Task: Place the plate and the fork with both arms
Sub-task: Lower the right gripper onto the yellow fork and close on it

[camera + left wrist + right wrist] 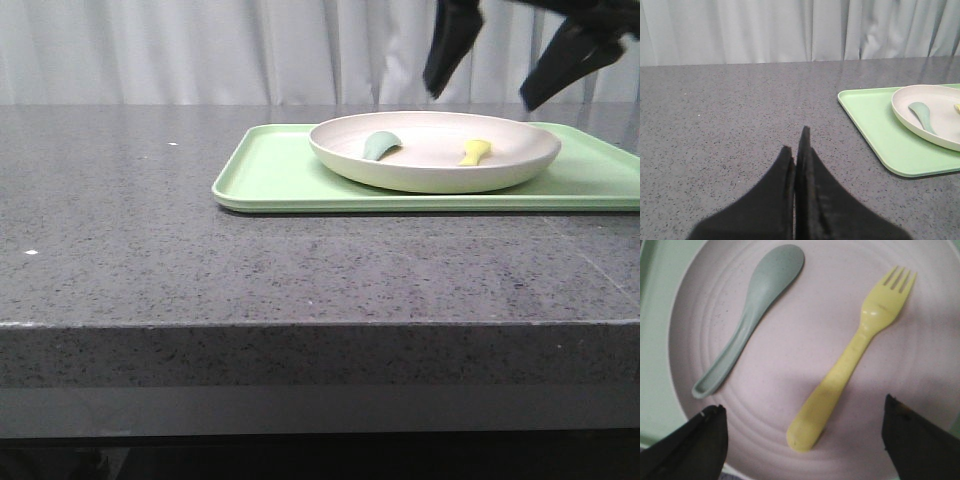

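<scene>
The right gripper (500,65) hangs wide open above the plate (435,172), which sits on the light green tray (275,175). The pale yellow fork (852,357) lies in the plate beside a grey-green spoon (752,307), the two apart. To pick the fork cleanly, I would lower with the fingers straddling the slim handle, clear of the spoon; how high the gripper hangs is hard to judge. The left gripper (799,150) is pressed closed, holding nothing, over the bare countertop (715,125).
</scene>
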Robot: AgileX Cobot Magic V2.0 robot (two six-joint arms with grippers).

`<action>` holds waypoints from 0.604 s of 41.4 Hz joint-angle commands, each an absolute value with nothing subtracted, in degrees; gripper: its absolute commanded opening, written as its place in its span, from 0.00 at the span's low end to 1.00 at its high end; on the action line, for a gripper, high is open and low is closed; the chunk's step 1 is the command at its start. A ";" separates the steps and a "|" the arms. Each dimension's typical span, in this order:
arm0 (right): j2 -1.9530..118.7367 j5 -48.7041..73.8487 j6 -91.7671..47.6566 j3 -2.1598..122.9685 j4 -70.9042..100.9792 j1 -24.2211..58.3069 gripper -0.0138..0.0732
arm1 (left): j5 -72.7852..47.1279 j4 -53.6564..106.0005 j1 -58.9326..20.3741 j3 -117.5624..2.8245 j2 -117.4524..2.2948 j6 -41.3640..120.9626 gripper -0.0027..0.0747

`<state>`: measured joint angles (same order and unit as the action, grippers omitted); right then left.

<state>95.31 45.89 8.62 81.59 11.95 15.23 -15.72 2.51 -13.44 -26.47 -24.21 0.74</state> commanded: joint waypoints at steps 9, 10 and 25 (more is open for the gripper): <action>104.76 51.47 13.54 94.12 10.46 15.07 0.90 | -11.06 2.57 -13.50 -28.03 -24.53 0.69 0.01; 105.06 51.46 13.75 94.30 10.28 15.07 0.90 | -11.06 2.57 -13.50 -28.03 -24.53 0.69 0.01; 106.90 51.45 13.75 94.35 8.96 15.07 0.90 | -11.06 2.57 -13.50 -28.03 -24.53 0.69 0.01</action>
<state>109.04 52.61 13.73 92.53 9.14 15.23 -15.68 2.51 -13.44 -26.47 -24.21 0.74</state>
